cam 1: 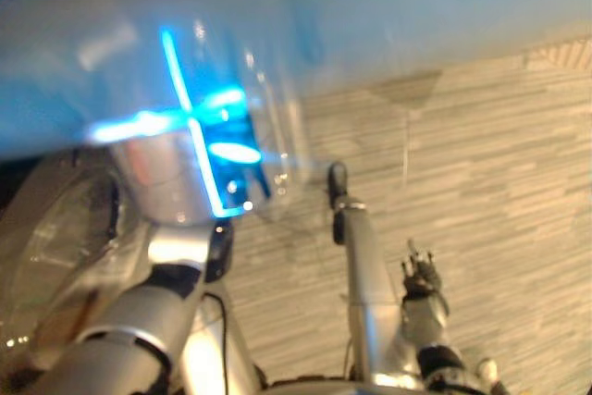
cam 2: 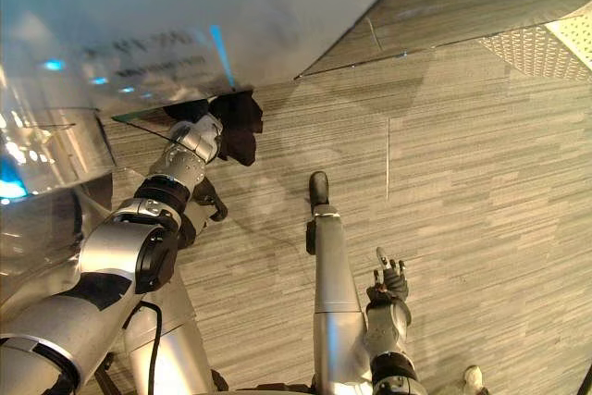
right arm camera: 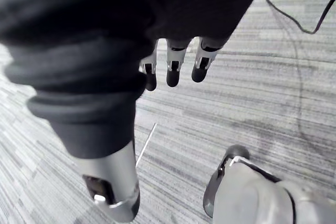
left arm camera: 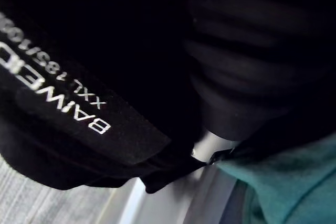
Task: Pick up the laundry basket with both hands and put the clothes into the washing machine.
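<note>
Black garment (left arm camera: 79, 87) lies close against the left wrist camera, and a teal garment (left arm camera: 289, 182) sits just beside it across a pale rim. At far left the washing machine (cam 2: 120, 16) stands with its glass door (cam 2: 46, 159) swung open. The left hand (cam 2: 196, 139) is raised to the machine's front with the black garment bunched over it. Its fingers are closed on it, but I cannot tell whether the cloth is inside the drum. Further right, the right hand (cam 2: 388, 286) hangs over the carpet (cam 2: 481, 182), fingers (right arm camera: 173, 72) straight and empty.
</note>
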Robot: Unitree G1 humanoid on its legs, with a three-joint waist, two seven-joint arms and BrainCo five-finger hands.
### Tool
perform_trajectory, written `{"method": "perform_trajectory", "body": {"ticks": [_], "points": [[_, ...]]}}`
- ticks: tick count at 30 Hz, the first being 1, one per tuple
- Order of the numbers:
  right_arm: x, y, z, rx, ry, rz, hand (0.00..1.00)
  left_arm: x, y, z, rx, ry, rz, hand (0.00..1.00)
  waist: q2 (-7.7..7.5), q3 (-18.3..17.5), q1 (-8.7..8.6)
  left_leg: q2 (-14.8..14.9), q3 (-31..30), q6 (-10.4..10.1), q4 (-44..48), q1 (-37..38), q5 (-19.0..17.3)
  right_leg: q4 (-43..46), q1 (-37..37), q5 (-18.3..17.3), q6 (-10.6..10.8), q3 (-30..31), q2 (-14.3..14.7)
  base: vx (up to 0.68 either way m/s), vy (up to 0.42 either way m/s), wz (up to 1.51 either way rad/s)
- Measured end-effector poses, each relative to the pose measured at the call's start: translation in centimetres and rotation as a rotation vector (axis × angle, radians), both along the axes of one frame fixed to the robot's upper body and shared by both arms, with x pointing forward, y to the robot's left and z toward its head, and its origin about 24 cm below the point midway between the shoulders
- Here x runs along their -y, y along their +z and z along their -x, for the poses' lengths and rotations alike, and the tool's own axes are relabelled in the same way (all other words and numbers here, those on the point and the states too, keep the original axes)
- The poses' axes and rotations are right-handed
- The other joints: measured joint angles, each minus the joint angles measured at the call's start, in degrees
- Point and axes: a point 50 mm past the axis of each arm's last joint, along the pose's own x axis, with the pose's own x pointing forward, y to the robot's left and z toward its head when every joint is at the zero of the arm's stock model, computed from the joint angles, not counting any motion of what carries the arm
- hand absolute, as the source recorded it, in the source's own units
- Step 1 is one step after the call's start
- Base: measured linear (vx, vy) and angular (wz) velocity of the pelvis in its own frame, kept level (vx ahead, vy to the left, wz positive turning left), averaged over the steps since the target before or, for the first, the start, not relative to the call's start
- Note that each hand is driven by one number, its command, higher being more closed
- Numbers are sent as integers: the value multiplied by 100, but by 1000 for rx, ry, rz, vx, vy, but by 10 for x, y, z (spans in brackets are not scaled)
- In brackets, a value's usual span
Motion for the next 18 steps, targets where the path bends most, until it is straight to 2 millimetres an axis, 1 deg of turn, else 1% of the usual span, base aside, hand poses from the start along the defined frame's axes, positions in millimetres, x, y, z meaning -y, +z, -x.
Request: {"method": "perform_trajectory", "body": {"ticks": [2, 3, 5, 7, 11, 14, 18], "points": [[-1, -1, 1, 9, 3, -3, 0, 14, 8, -1, 2, -18, -45, 100, -4, -4, -2, 33, 80, 3, 42, 0, 2, 36, -90, 40, 33, 100, 25, -3, 17, -12], [-1, 0, 1, 16, 6, -3, 0, 18, 9, -1, 5, -26, -60, 100, -4, -4, 0, 61, 102, 5, 79, 0, 2, 60, -94, 49, 34, 126, 37, -4, 13, -23], [-1, 1, 1, 32, 2, -4, 0, 33, 18, 0, 39, -68, -75, 100, -3, -3, -14, 114, 174, 72, 224, -3, -27, 242, -227, 54, 42, 260, 88, -11, 9, -23], [0, 3, 1, 54, -9, -12, 0, 38, 27, -1, 59, -82, -71, 100, -1, -1, -23, 163, 263, 80, 304, -15, -41, 346, -337, 70, 66, 388, 138, -28, 3, -19], [3, 3, 2, 69, -37, -29, 0, 38, 39, -2, 83, -93, -139, 100, 8, 4, -124, 197, 307, 49, 425, -17, -77, 542, -465, 79, 46, 530, 204, -38, 6, -11], [14, 4, 6, 89, -94, -41, 0, 28, 44, -3, 97, -79, -215, 100, 29, 17, -140, 194, 397, 47, 429, -18, -75, 588, -592, 117, -22, 622, 206, -38, 20, -10], [26, 9, 8, 124, -139, -31, 0, 26, 54, -3, 137, -86, -229, 100, 278, 167, -122, 172, 448, 44, 431, -18, -69, 594, -683, 198, -97, 608, 132, -12, 34, -7]]}}
